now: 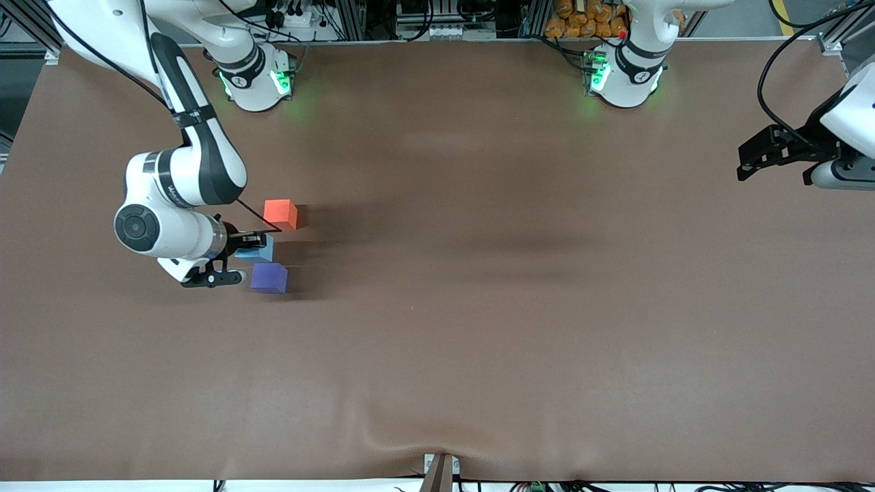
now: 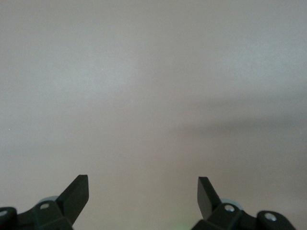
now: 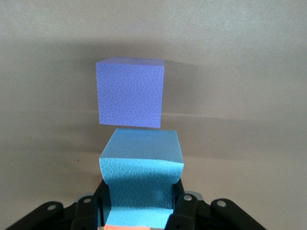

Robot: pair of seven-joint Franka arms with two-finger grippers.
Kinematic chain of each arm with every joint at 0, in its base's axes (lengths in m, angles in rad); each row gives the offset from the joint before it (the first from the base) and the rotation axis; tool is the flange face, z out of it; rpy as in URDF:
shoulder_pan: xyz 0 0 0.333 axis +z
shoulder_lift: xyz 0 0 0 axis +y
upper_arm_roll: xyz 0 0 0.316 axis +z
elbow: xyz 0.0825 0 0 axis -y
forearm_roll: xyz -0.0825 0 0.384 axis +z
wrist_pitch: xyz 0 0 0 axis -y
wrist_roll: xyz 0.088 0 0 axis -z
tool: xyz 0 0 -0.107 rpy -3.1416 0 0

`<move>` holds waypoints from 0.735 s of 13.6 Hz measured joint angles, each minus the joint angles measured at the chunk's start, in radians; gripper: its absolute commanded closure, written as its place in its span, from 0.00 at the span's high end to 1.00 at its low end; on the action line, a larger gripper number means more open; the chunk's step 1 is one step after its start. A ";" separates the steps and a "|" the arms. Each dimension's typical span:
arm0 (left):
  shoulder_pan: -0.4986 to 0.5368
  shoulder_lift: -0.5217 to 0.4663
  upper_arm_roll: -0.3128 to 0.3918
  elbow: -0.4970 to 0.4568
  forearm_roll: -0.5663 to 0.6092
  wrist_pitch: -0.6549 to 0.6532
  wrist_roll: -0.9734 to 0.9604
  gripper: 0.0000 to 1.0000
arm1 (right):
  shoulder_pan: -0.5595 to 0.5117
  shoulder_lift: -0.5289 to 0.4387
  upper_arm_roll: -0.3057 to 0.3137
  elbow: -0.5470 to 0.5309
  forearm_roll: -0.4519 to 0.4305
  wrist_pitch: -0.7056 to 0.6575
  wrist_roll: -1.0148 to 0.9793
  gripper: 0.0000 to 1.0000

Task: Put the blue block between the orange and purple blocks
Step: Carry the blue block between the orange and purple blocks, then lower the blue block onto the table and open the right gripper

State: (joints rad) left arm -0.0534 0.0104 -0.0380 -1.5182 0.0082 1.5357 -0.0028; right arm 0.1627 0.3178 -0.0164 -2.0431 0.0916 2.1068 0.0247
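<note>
Now, right tool [image 1: 251, 247]: low at the right arm's end of the worktop, clenched on the blue block, its fingers pressing the block's sides so that the foam dents inward in the right wrist view.
Blue block [image 3: 141, 167]: held in the right tool, seen between the orange block and the purple block; in the front view only part of it shows past the tool. It hangs clear above the worktop.
Orange block [image 1: 281, 213]: on the worktop, farther from the front camera than the blue block and close to it; in the right wrist view only a sliver of it shows at the frame's edge.
Purple block [image 3: 130, 92]: on the worktop, nearer to the front camera than the blue block, close to it with a narrow gap showing in the right wrist view.
Left tool [image 2: 143, 196]: released, fingers wide apart with nothing between them, up over the bare brown surface at the left arm's end; this arm waits.
Worktop [image 1: 519, 307]: brown matte covering, the orange and purple blocks on it at the right arm's end.
</note>
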 measured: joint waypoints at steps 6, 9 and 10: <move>-0.003 0.005 -0.005 0.000 0.000 0.006 -0.001 1.00 | 0.005 0.000 0.019 -0.075 0.000 0.079 -0.001 0.00; -0.007 0.021 -0.008 0.000 0.000 0.006 -0.008 1.00 | 0.022 0.000 0.022 -0.131 0.000 0.165 0.000 0.00; -0.006 0.023 -0.008 0.000 0.000 0.006 -0.013 1.00 | 0.029 0.000 0.022 -0.140 0.000 0.173 0.000 0.00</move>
State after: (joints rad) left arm -0.0592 0.0338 -0.0456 -1.5180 0.0082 1.5421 -0.0155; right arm 0.1912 0.3175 0.0054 -2.1832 0.0917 2.2801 0.0251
